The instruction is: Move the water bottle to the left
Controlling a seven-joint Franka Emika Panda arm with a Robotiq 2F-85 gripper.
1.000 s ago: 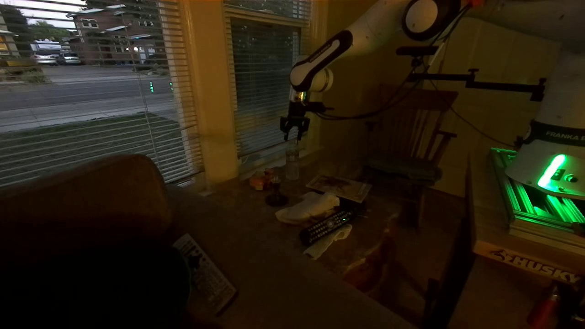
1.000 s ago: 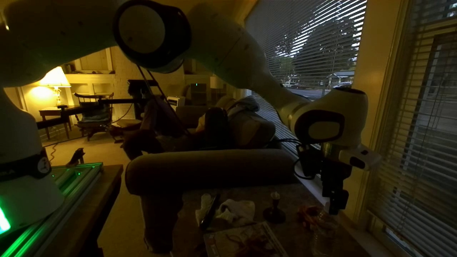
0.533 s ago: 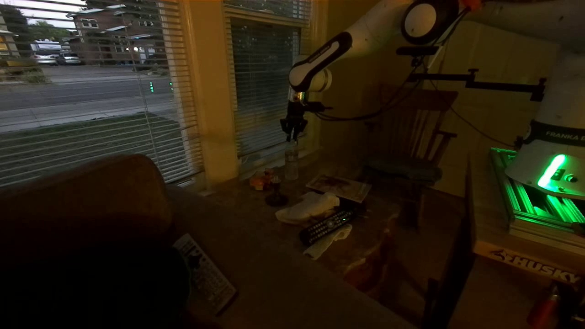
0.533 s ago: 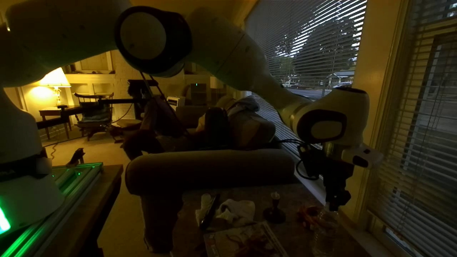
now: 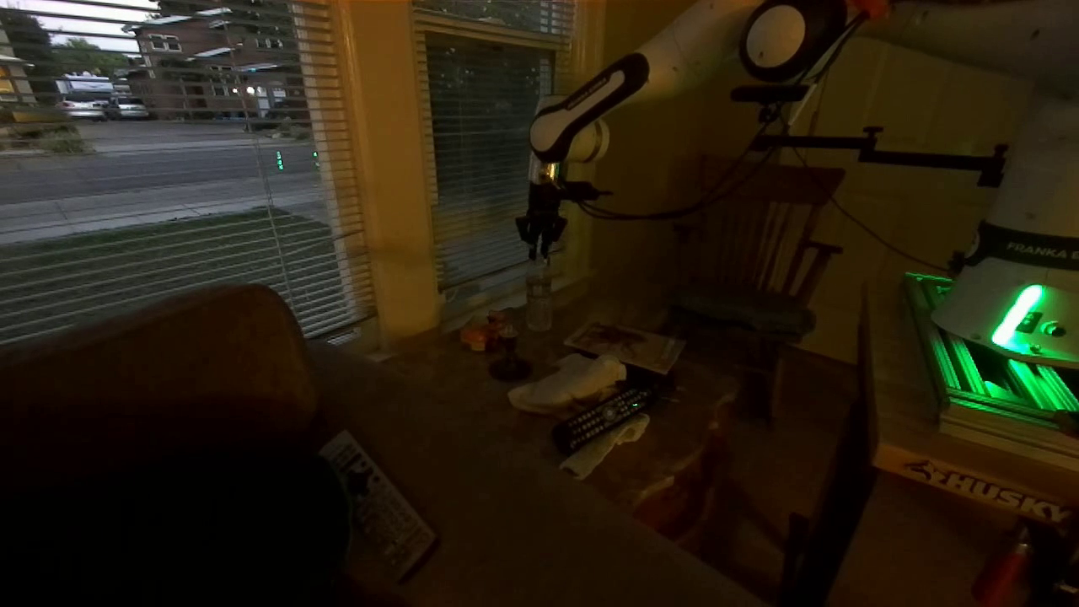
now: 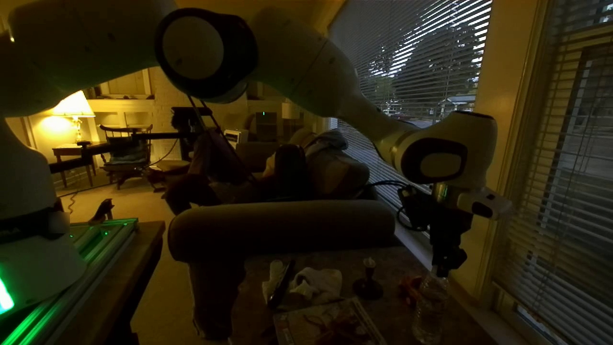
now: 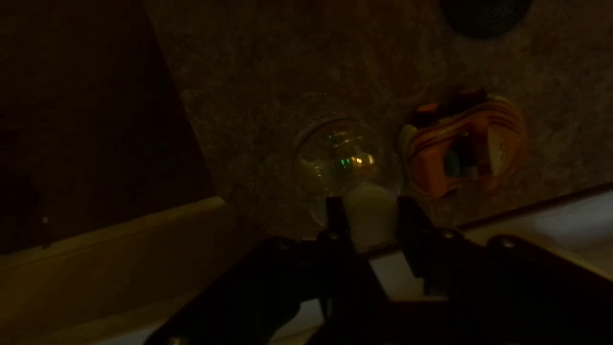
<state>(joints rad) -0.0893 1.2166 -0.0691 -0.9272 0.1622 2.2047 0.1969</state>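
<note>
The clear plastic water bottle [image 5: 539, 305] stands upright at the window end of the table, and it also shows in an exterior view as a see-through bottle [image 6: 431, 311]. My gripper [image 5: 539, 253] points straight down over it. Seen from the wrist, the two dark fingers of the gripper [image 7: 368, 211] press on both sides of the pale cap, with the round body of the bottle [image 7: 335, 158] below. The gripper [image 6: 441, 272] is thus shut on the bottle's top. Whether the base touches the table cannot be told.
Close beside the bottle lies an orange toy [image 7: 469, 143]. A dark candle holder [image 5: 509, 364], a white cloth [image 5: 573, 384], a black remote [image 5: 603, 419] and a magazine [image 5: 625, 346] share the table. The window sill [image 7: 541, 220] runs just behind, and a sofa arm [image 6: 287, 225] borders the table.
The fingers have come together onto the bottle's cap. Over the last half second, gripper and bottle have shifted slightly left and up in an exterior view, and the bottle covers more of the toy.
</note>
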